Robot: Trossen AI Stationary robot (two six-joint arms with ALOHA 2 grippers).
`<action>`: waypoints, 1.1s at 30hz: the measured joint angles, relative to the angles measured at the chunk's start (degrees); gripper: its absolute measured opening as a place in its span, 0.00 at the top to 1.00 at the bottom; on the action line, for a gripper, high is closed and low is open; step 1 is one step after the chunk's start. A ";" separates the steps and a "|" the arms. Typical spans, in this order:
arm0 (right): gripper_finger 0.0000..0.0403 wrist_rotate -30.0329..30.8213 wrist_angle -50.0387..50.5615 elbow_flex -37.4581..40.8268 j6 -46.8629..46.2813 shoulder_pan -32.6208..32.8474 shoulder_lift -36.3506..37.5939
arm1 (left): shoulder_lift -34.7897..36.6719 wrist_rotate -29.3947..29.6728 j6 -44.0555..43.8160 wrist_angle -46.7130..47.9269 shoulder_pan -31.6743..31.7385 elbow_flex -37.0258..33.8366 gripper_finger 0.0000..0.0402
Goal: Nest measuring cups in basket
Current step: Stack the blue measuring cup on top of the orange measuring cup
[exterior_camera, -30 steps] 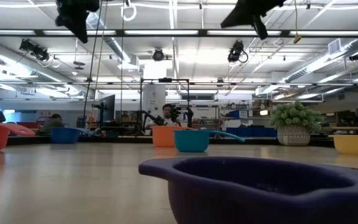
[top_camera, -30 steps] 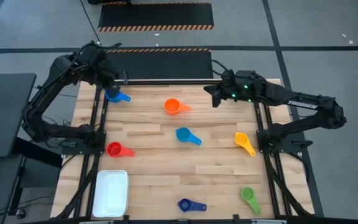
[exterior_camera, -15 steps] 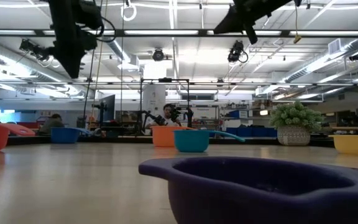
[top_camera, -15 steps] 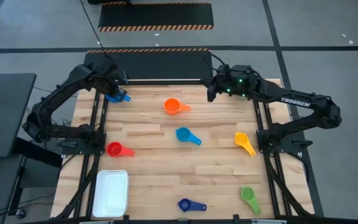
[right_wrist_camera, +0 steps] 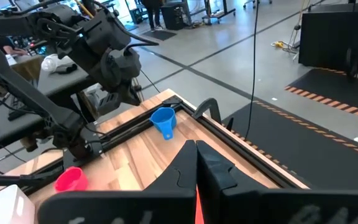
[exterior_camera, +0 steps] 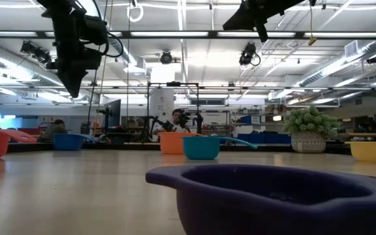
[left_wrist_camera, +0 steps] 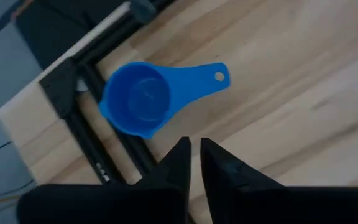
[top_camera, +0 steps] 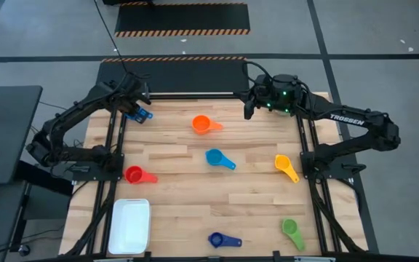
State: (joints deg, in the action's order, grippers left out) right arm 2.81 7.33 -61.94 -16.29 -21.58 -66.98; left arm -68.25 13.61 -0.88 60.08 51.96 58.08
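Note:
Seven measuring cups rest on their bases on the wooden table: blue (top_camera: 143, 115) by the far left corner, orange (top_camera: 203, 124), light blue (top_camera: 216, 158), yellow (top_camera: 285, 167), red (top_camera: 134, 175), green (top_camera: 292, 229) and navy (top_camera: 220, 239). The white basket (top_camera: 129, 225) lies at the near left. My left gripper (top_camera: 134, 104) hangs shut above the blue cup (left_wrist_camera: 141, 106), apart from it, fingertips (left_wrist_camera: 193, 147) close together. My right gripper (top_camera: 249, 110) hovers shut (right_wrist_camera: 195, 147) high over the far edge, right of the orange cup.
A small green potted plant (exterior_camera: 309, 130) shows on the table at the far right in the low view. Black frame rails (top_camera: 115, 145) run along both table sides. People sit in the room behind (exterior_camera: 175, 121). Bare wood lies between the cups.
My left gripper has come down toward the blue cup at the far left corner. My right gripper has drawn a little toward the far edge and risen slightly. No cup has moved.

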 joint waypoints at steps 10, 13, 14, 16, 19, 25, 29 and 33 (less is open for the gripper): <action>0.99 -1.18 0.01 0.00 2.29 0.00 0.00 | -1.60 -4.32 -4.59 0.26 0.35 0.00 0.87; 0.98 -2.20 -0.02 0.00 2.92 0.01 0.00 | -3.34 -6.65 -6.02 0.82 0.94 0.00 0.78; 0.98 -2.50 -0.02 0.01 2.88 0.02 0.00 | -4.24 -6.53 -6.02 0.58 0.95 0.00 0.75; 0.98 -2.65 -0.07 0.00 2.88 0.01 0.00 | -6.03 -4.33 -5.64 0.11 0.96 0.00 0.71; 0.98 -2.67 -0.09 -0.01 2.93 0.00 0.00 | -9.13 1.83 -2.20 -0.28 1.27 0.00 0.66; 0.98 -3.09 -0.12 0.01 2.91 0.01 0.00 | -15.79 -0.18 0.56 -0.29 2.62 -0.02 0.64; 0.98 -3.13 -0.17 0.01 2.82 0.00 0.00 | -18.95 0.27 0.67 -1.09 2.62 -0.02 0.64; 0.98 -3.14 -0.57 0.01 2.88 0.00 0.00 | -20.85 1.22 0.67 -2.62 2.62 -0.02 0.64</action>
State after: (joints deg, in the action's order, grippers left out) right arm -0.33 6.77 -61.94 -13.41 -21.58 -66.98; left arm -89.10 14.83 -0.21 57.45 54.59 58.07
